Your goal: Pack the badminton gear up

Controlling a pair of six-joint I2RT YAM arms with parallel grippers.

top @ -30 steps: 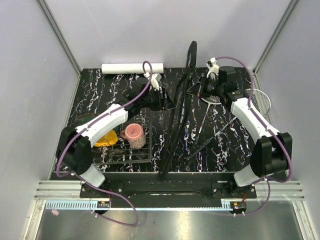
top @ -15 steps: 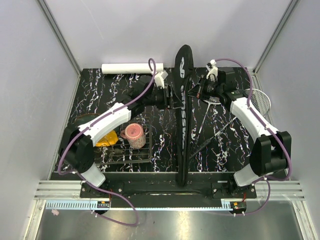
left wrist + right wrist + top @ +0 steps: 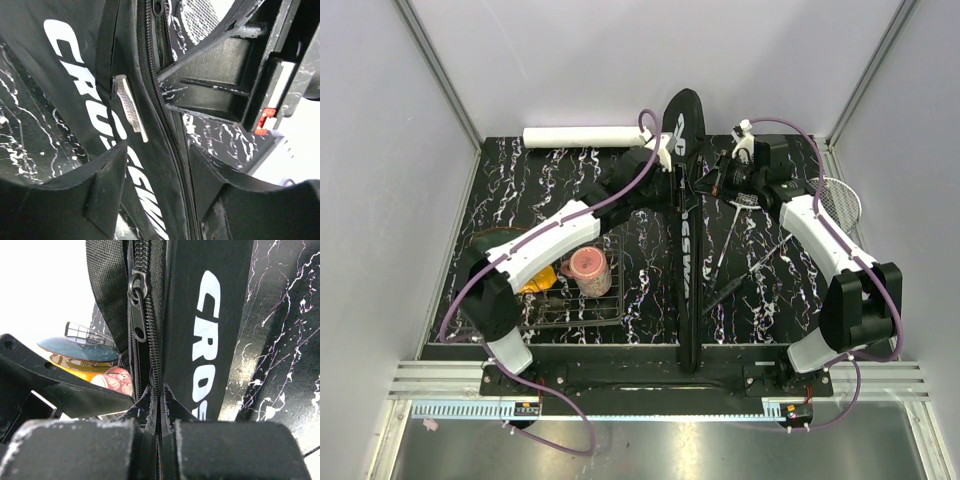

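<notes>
Since the bag (image 3: 685, 250) has to open before anything goes in, both arms meet at its far end. It runs down the middle of the table (image 3: 550, 180), from near edge to back wall. The right end effector (image 3: 159, 405) is fully closed, pinching the zip seam just beside the zipper pull (image 3: 136, 295) — an anchor, I'd say. The left end effector (image 3: 155, 175) is about half open, fingers either side of the same seam, gripping nothing that I can see. The zip looks partly open here.

Room: the rackets (image 3: 840, 200) lie right of the bag, under the right arm, one head near the table's right edge. On the left, a wire basket (image 3: 575, 310) with a pink cup (image 3: 588, 270) sits near the bag. The white tube (image 3: 585, 136) lies along the back edge, well apart. The bag's tip is close to the back wall — little slack there.
</notes>
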